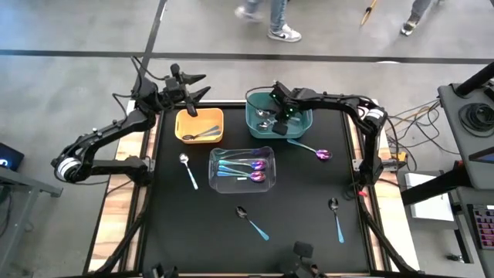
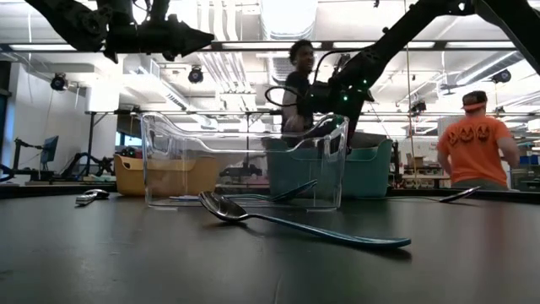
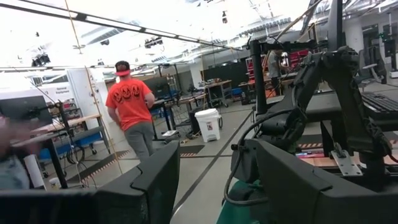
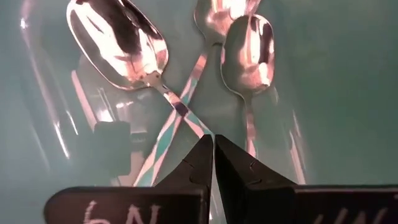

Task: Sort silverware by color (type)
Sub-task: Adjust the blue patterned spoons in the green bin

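1. My right gripper [image 4: 214, 144] hangs over the teal bin [image 1: 258, 123], jaws together and empty above silver spoons [image 4: 118, 40].
2. My left gripper [image 1: 193, 86] waits, jaws apart, above the yellow bin [image 1: 182, 117].
3. Four spoons lie loose on the worktop [image 1: 185, 224], including a purple spoon [image 1: 323, 154]; others sit in the clear bin [image 1: 216, 157].
4. Risk: lowering closed jaws could knock the sorted spoons about.

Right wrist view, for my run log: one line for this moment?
right gripper: fingers shut, empty, over shiny silver spoons | teal plastic bin | left gripper: open, raised
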